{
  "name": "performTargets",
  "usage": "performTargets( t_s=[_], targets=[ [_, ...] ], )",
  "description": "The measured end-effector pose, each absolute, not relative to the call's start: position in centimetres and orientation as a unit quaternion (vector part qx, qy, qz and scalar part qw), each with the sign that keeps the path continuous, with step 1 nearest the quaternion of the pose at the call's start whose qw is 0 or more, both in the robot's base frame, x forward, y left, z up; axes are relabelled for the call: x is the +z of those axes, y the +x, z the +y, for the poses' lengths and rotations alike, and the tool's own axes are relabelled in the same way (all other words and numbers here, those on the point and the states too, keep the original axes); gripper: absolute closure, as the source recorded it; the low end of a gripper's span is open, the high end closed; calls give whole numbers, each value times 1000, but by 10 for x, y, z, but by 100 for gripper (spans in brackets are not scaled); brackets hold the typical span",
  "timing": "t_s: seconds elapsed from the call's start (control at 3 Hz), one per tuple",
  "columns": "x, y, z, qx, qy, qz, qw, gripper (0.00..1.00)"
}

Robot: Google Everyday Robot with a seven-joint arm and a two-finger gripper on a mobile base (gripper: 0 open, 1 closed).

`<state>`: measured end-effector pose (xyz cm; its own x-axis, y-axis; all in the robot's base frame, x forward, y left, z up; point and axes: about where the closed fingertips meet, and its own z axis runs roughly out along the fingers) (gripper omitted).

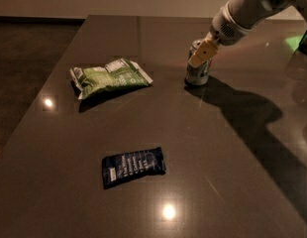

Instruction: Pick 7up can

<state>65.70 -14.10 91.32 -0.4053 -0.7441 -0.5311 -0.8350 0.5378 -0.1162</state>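
The 7up can (pixel 196 72) stands upright on the dark table (pixel 193 148) at the far right, with its silver top just showing. My gripper (pixel 201 54) reaches down from the upper right on the white arm (pixel 247 6) and is right at the can. Its pale yellow tip overlaps the can's upper half. The can rests on the table.
A green crinkled snack bag (pixel 108 77) lies at the left middle of the table. A dark blue snack packet (pixel 133 166) lies nearer the front. The table's left edge (pixel 39 108) runs diagonally. The arm's shadow falls across the right side.
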Motion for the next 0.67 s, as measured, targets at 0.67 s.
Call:
performTargets(
  t_s=[0.67],
  targets=[
    [946,649,-134,95,-497,815,281,99]
  ],
)
